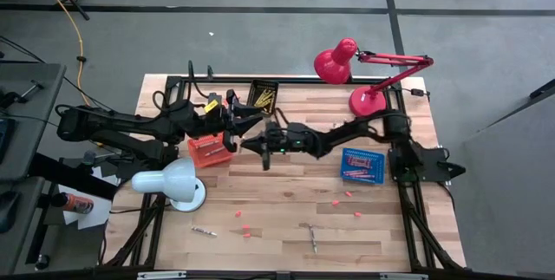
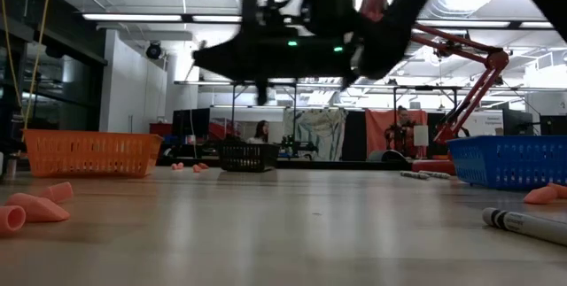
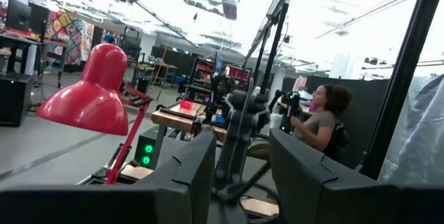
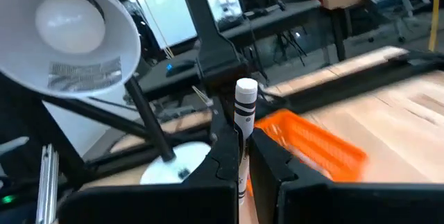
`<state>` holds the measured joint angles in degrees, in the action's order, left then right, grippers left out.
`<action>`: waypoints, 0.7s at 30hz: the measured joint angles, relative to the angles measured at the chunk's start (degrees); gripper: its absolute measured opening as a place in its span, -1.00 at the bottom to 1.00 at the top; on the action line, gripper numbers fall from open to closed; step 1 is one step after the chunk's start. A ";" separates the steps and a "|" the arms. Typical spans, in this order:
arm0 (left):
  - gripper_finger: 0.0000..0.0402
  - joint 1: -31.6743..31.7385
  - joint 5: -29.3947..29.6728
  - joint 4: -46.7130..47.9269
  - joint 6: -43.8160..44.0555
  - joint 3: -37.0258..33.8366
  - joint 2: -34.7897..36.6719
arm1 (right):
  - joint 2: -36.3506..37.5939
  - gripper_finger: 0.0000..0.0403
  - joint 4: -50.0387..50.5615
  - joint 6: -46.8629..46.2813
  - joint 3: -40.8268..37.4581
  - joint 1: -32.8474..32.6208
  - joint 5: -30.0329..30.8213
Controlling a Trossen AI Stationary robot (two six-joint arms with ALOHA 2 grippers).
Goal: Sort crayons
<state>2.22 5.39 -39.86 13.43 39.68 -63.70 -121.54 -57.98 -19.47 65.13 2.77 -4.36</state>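
Note:
My right gripper (image 1: 247,144) is above the table's middle, beside the orange basket (image 1: 208,151), and is shut on a grey crayon in a white wrapper (image 4: 245,109). In the low view it (image 2: 232,56) hangs well above the table. My left gripper (image 1: 247,122) is just beyond it toward the far edge, open and empty, pointing level toward the red lamp (image 3: 94,99). Two loose crayons (image 1: 204,231) (image 1: 312,237) lie flat near the table's near edge; one also shows in the low view (image 2: 523,225). Yellow crayons fill the black basket (image 1: 263,95). My right gripper pinches the crayon between its two fingers at the crayon's middle (image 4: 242,156). The fingers come level from the table's right. One end of the crayon (image 4: 246,85) sticks out past the fingers. The crayon is lifted clear of the table.
A blue basket (image 1: 360,165) holding crayons stands at the right. A white lamp (image 1: 173,182) stands at the near left and the red lamp (image 1: 347,68) at the far right. Small pink chips (image 1: 247,228) lie scattered toward the near edge, and some show in the low view (image 2: 35,206).

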 joint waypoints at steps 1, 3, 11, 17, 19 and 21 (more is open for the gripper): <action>-0.38 0.00 0.00 0.00 0.00 0.00 0.00 | -1.58 -1.00 -0.02 0.22 2.35 -0.09 -0.21; -0.38 0.00 -0.02 -0.41 0.04 0.00 0.00 | -4.59 -1.00 -0.01 0.20 6.98 -0.15 -0.32; -0.38 0.00 -0.45 0.13 2.54 0.11 0.63 | -14.10 -1.00 3.70 -1.35 21.35 0.88 -2.40; -0.38 0.00 -0.68 2.85 1.90 0.09 2.55 | -15.38 -1.00 5.29 -2.48 23.92 1.12 -5.26; -0.38 0.00 -0.68 2.77 1.90 0.09 2.72 | -15.38 -1.00 5.31 -2.36 23.92 1.18 -5.29; -0.38 0.00 -0.66 2.60 1.81 0.09 2.86 | -15.38 -1.00 5.08 -2.84 23.92 1.24 -5.25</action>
<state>2.22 4.73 -37.25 15.24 39.77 -60.84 -136.92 -52.90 -22.31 89.06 4.00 -9.62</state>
